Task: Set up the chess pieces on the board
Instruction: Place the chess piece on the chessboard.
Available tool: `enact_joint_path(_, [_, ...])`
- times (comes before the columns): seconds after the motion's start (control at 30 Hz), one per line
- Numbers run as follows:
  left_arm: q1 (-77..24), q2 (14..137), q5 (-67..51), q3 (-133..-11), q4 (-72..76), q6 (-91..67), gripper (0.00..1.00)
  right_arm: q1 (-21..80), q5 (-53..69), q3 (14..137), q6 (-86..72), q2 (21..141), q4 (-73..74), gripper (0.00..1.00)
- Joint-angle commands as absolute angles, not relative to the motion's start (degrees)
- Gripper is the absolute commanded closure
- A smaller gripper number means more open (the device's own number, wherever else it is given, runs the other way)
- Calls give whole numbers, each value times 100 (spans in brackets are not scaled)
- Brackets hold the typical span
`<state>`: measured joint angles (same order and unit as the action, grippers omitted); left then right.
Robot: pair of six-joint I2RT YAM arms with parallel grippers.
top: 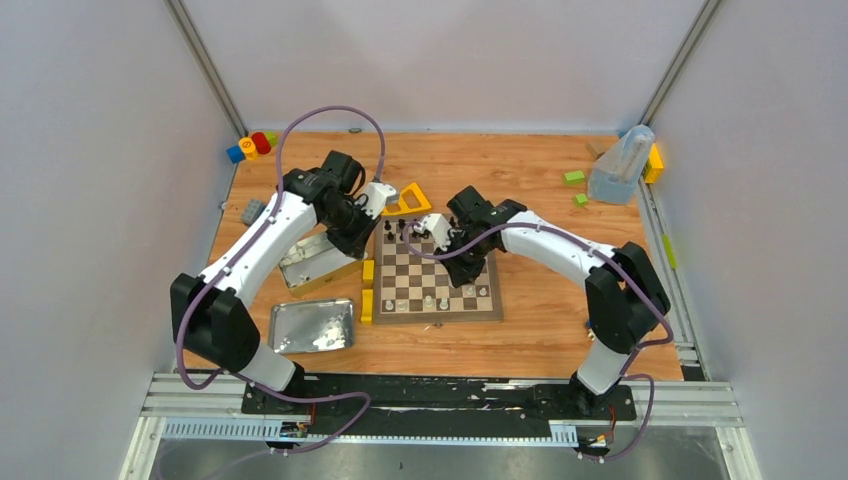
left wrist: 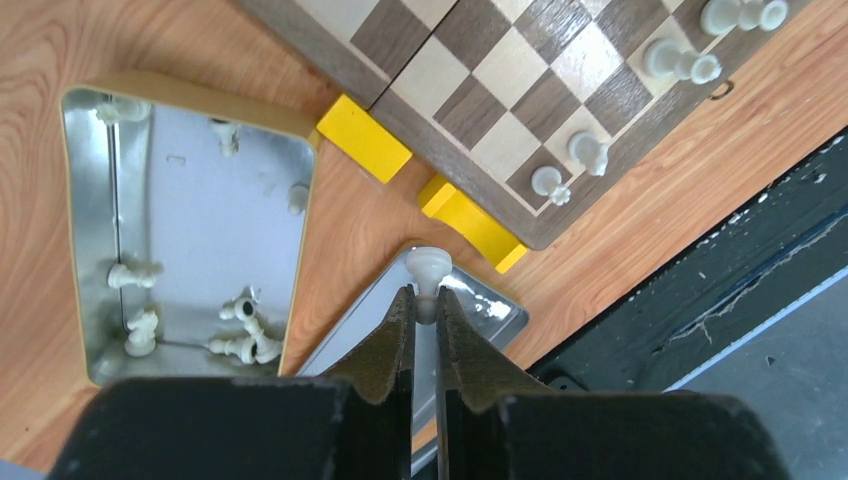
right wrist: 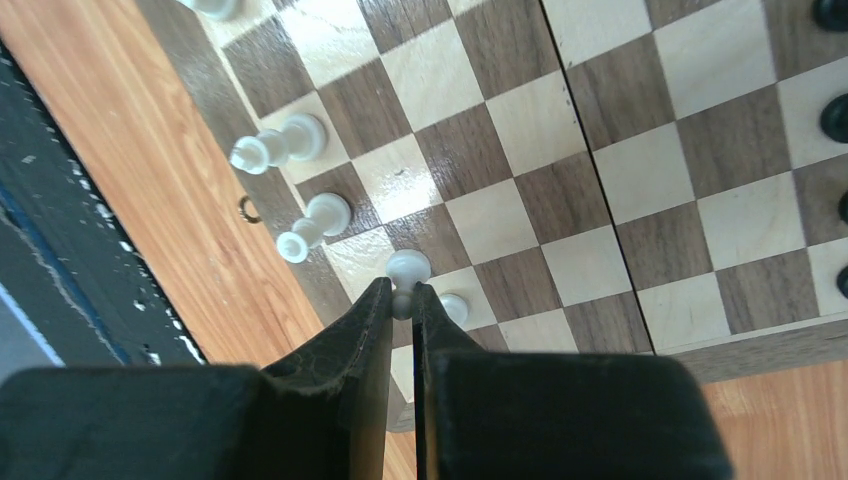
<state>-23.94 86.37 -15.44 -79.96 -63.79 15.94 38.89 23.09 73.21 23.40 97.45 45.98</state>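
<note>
Two pale pieces (left wrist: 428,266) (right wrist: 407,268), one tight in the left hand (left wrist: 424,300), one in the right hand (right wrist: 402,300); two tins (left wrist: 200,220) (left wrist: 492,305).

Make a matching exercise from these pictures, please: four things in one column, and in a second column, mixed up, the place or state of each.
Things:
1. left gripper
2. yellow blocks
3. open tin
4. black pieces

Places or states:
A. standing on the far side of the board
B. shut on a white pawn
C. holding loose white pieces
D. lying beside the board's left edge

Pairs: 1-B, 2-D, 3-C, 4-A
</note>
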Motion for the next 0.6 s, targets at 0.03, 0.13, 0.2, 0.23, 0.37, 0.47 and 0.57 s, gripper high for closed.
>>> enact_joint_path(0.03, [-2374,8667,-1219,-7940,-6551,1724,99,4072,1654,7597,2502,9975,4831,100])
enact_joint_path(0.13, [-2374,8697,-1205,-7920,-6537,1716,99,4106,1594,7602,2505,10062,4849,100])
enact_joint_path(0.2, [-2373,8708,-1216,-7907,-6525,1710,99,4140,1588,7610,2511,10116,4864,100])
enact_joint_path(0.23, [-2373,8723,-1223,-7904,-6527,1706,99,4162,1565,7611,2513,10146,4876,100])
enact_joint_path(0.37, [-2373,8755,-1230,-7936,-6532,1692,99,4221,1492,7648,2529,10232,4886,100])
enact_joint_path(0.47, [-2377,8778,-1238,-7958,-6552,1687,99,4244,1460,7694,2531,10286,4894,100])
enact_joint_path(0.57, [-2373,8788,-1202,-7950,-6546,1689,99,4275,1446,7729,2527,10332,4902,100])
